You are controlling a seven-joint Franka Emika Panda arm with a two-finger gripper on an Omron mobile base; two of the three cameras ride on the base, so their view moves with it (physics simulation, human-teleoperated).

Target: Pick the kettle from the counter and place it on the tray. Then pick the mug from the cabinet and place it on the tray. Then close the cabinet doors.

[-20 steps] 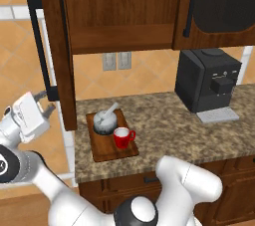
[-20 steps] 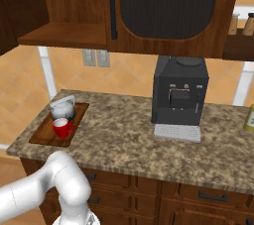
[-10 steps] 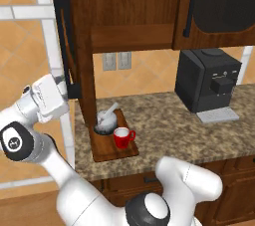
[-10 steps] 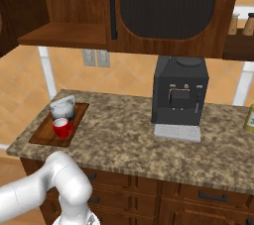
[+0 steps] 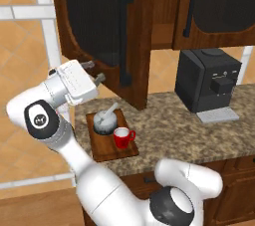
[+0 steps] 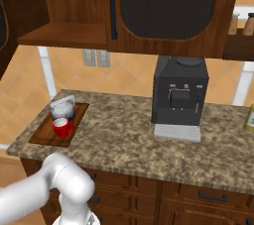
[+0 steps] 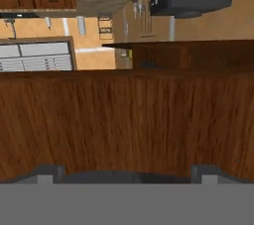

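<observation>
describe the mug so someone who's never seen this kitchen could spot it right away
Start at the speckled granite counter with the big black coffee machine on it, then go to the opposite end, where a dark wooden tray lies. Two things sit on it: a squat silvery kettle at the back and the mug in front. The mug is the small bright red cylinder, white inside.

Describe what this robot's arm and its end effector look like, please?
The arm is glossy white, built of thick rounded segments, with dark round caps at its joints. The end effector is a blocky white head with two short grey fingers. No cables show.
</observation>
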